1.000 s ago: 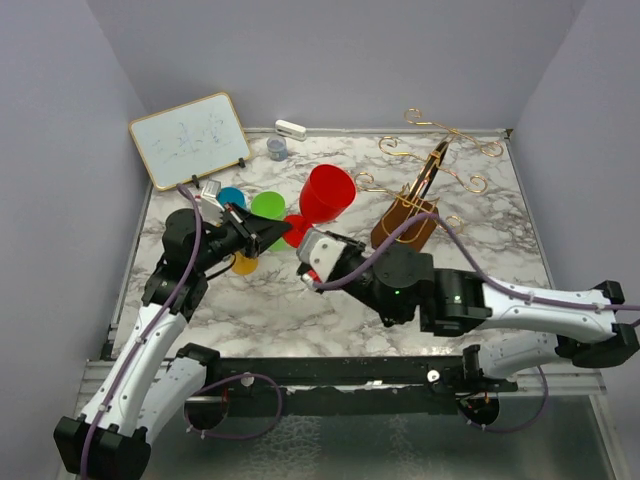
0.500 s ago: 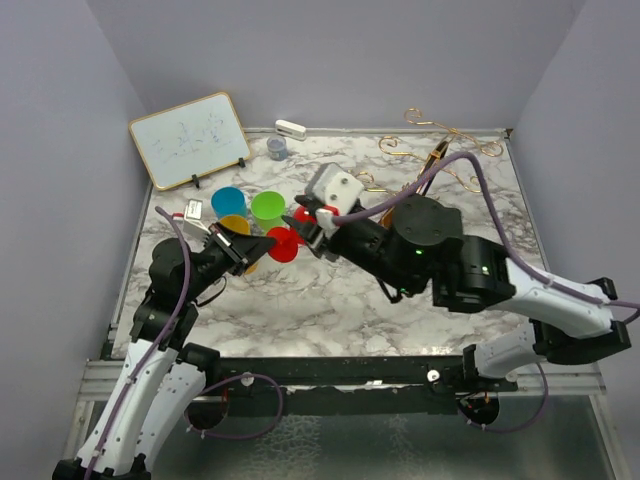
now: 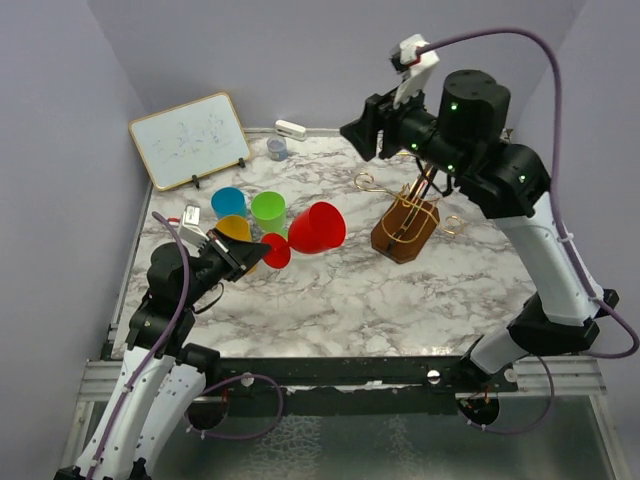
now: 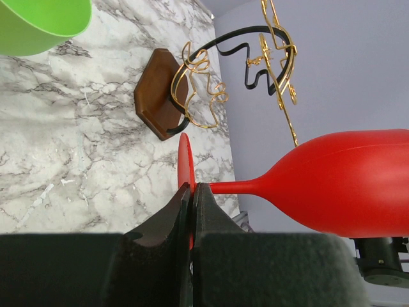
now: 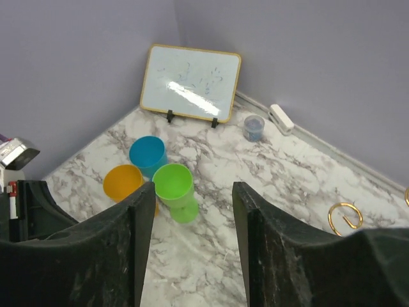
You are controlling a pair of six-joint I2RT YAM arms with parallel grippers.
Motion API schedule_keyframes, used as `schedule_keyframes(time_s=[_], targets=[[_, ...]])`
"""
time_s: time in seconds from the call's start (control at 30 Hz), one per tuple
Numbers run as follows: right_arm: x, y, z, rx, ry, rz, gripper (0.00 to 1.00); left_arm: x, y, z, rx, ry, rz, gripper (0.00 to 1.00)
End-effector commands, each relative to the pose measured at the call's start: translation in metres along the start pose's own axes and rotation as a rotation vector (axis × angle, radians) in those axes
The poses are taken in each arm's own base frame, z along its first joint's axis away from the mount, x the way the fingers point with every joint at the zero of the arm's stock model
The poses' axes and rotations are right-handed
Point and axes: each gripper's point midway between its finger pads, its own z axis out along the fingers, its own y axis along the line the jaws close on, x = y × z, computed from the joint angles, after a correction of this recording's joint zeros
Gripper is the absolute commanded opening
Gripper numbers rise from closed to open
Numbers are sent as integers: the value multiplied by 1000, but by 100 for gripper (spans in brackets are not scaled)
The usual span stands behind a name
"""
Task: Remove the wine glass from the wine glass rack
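Observation:
The wine glass (image 3: 318, 227) is red and tipped on its side over the middle of the table, clear of the rack. My left gripper (image 3: 248, 252) is shut on its round foot (image 3: 276, 250). In the left wrist view my jaws (image 4: 192, 189) pinch the foot's thin edge (image 4: 185, 160), and the bowl (image 4: 348, 185) points right. The wine glass rack (image 3: 405, 228), gold wire on a brown hexagonal base, stands to the right with no glass on it; it also shows in the left wrist view (image 4: 158, 96). My right gripper (image 3: 360, 130) is open and empty, raised high at the back (image 5: 193, 192).
Green (image 3: 268, 210), blue (image 3: 228, 200) and orange (image 3: 232, 229) glasses stand at left centre; the right wrist view shows them too, the green one (image 5: 172, 184) nearest. A small whiteboard (image 3: 190, 138) leans at the back left. A small blue-grey pot (image 3: 277, 148) and a white object (image 3: 291, 129) sit by the back wall.
My right arm has lifted off the red glass and swung up and back to the right. The glass now hangs tipped from my left gripper alone.

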Motion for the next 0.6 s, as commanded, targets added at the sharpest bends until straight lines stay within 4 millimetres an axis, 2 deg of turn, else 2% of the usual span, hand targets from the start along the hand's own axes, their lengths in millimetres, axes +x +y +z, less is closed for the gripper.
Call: schedule_keyframes(time_s=[0.0,0.17,0.27,0.57], targets=[[45,2,-28,-160,194,115,54,-8,-11,-3,24,-29,33,0],[94,-1,-31,-181,323,121,54,-12,-15,-5,29,-50,36,0],[103,7,-34,-235,329,125,54,-13,-16,-6,29,-51,39,0],[111,20,-39,-312,337,132,53,-14,-13,-4,15,-57,32,0]])
